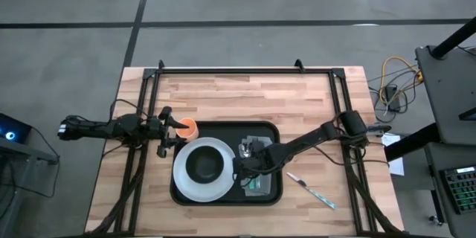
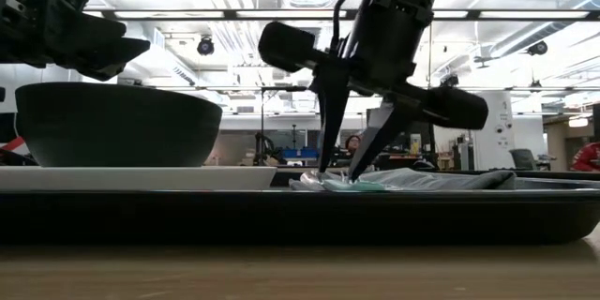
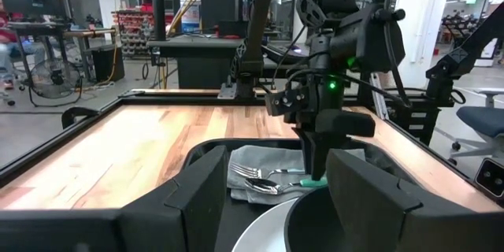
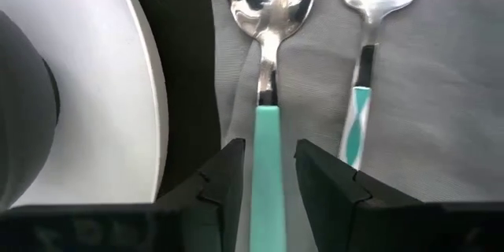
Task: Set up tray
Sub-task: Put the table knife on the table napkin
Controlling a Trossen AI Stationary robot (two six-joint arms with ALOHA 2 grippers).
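Black tray sits at the middle of the worktop, toward its near edge. On it: white plate carrying a dark bowl on the left side, grey napkin on the right. Spoon and fork, both teal-handled, lie side by side on the napkin, bowl and tines pointing the same way, so the cutlery reads as a place setting next to the plate. Right hand is down over the napkin, fingers straddling the spoon's teal handle with a slim gap on each side; whether the pads actually touch the handle cannot be told. The spoon lies flat on the cloth. Left hand waits at the tray's far-left corner, jaws spread, flanking an orange cup on the tray. A knife lies on the bare wood to the right of the tray, apparently yet to be added.
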